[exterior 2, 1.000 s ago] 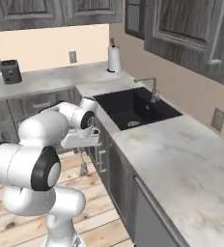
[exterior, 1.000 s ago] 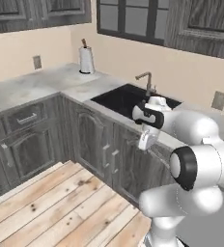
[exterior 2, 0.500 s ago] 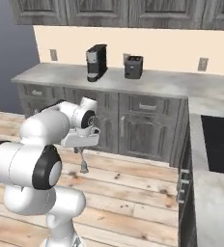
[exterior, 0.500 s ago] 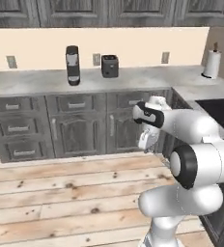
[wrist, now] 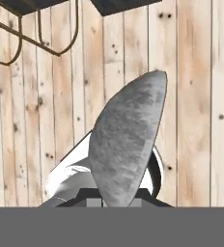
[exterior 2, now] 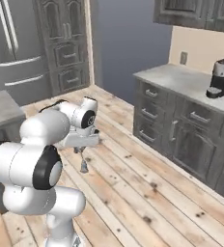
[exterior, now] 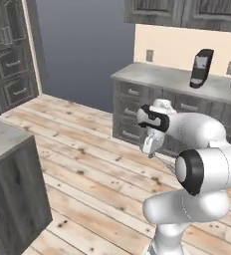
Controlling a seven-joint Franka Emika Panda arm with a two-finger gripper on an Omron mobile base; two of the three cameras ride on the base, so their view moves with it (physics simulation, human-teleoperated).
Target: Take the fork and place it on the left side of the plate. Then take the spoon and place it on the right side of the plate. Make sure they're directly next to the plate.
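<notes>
My gripper (exterior 2: 81,147) hangs at mid height over the wooden floor, shut on the spoon (exterior 2: 84,166), which points down from the fingers. The left base view has the gripper (exterior: 150,147) in front of the arm, with the thin grey spoon (exterior: 163,160) slanting down to the right. In the hand view the spoon's grey oval bowl (wrist: 126,137) stands large just ahead of the gripper (wrist: 119,202). The fork and the plate are out of view.
A grey counter with drawers (exterior: 157,79) runs along the back wall and carries a black coffee machine (exterior: 201,68). An island corner (exterior: 8,164) stands close at the left. A fridge (exterior 2: 17,48) and tall cabinets lie far left. Dark metal legs (wrist: 36,43) cross the hand view's top.
The whole picture has swept sideways: the base has turned away from the sink counter, past the coffee machine counter, toward open floor. The arm keeps its pose, still holding the spoon.
</notes>
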